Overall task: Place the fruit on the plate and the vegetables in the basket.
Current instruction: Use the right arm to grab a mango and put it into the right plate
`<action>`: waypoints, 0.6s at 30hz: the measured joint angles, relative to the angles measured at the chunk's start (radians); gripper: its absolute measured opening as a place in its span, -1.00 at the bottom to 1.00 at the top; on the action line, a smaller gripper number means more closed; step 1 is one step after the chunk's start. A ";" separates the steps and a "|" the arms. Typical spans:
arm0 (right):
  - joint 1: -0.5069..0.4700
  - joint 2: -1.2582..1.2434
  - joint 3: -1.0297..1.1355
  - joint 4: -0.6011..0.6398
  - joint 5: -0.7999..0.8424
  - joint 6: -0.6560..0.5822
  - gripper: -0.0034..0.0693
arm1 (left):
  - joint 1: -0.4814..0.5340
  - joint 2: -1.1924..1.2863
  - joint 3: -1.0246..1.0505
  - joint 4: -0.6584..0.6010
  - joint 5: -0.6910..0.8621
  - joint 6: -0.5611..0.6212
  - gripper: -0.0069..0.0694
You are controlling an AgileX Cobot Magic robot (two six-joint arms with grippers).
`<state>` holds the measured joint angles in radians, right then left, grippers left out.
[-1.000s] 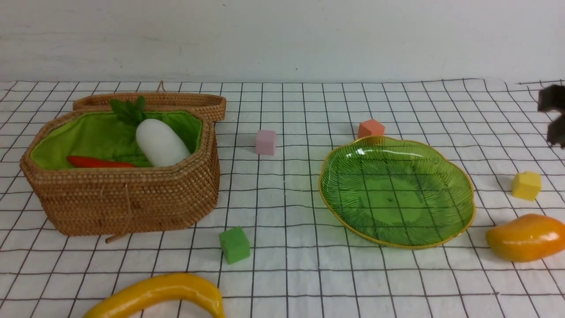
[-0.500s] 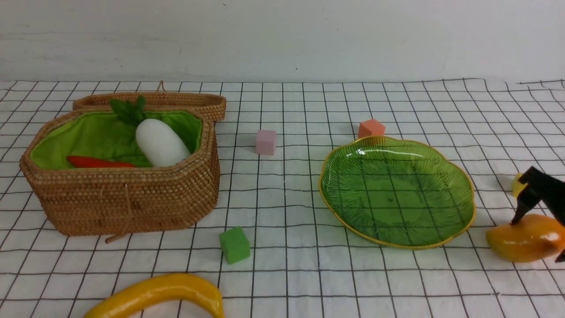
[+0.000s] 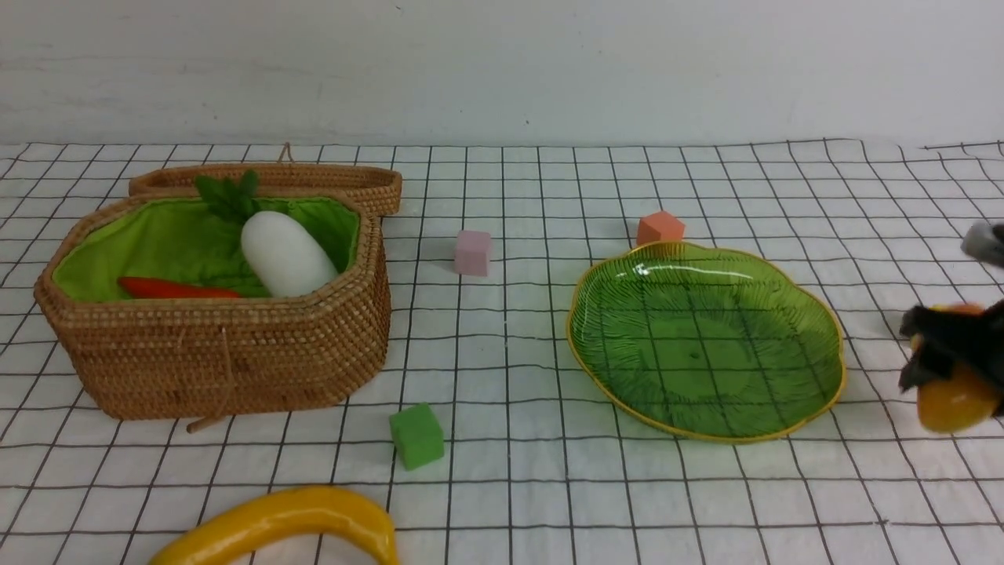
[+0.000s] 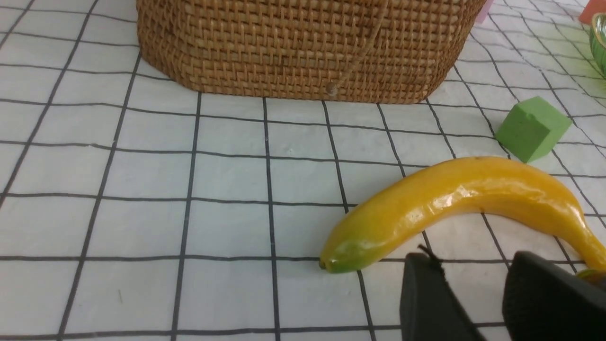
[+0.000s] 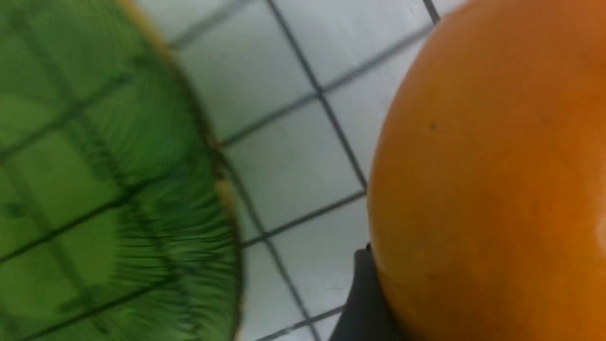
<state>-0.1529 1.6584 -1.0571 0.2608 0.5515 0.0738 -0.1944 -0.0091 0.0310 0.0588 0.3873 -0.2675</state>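
Octagonal brown woven wicker basket (image 3: 212, 353) with bright green lining stood open at the left of the checked white cloth (image 3: 502, 353), its matching woven lid (image 3: 267, 179) just behind it. Well apart to the right sat the wide translucent green glass plate (image 3: 706, 353), with no fruit on it. A long curved yellow banana (image 3: 290, 518) lay on the cloth in front of the basket; the left gripper (image 4: 473, 284) hovered just beside it, jaws apart and clasping nothing. A fat white radish (image 3: 286, 253) with green leaves rested inside the basket. The glossy orange-yellow mango (image 3: 953, 404) was clamped in the right gripper (image 3: 953, 345), just right of the plate's rim. A slim orange-red carrot (image 3: 176, 289) lay beside the radish. Small foam cubes dotted the cloth: a green cube (image 3: 416, 434) in front, a pink cube (image 3: 472, 253) between basket and plate, and an orange cube (image 3: 659, 228) behind the plate.
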 joint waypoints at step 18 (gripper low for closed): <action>0.398 0.134 -0.046 0.360 -0.377 -0.818 0.53 | 0.000 0.000 0.000 0.000 0.000 0.000 -0.19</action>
<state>0.2454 1.7925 -1.1034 0.6211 0.1743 -0.7440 -0.1944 -0.0091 0.0310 0.0588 0.3873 -0.2675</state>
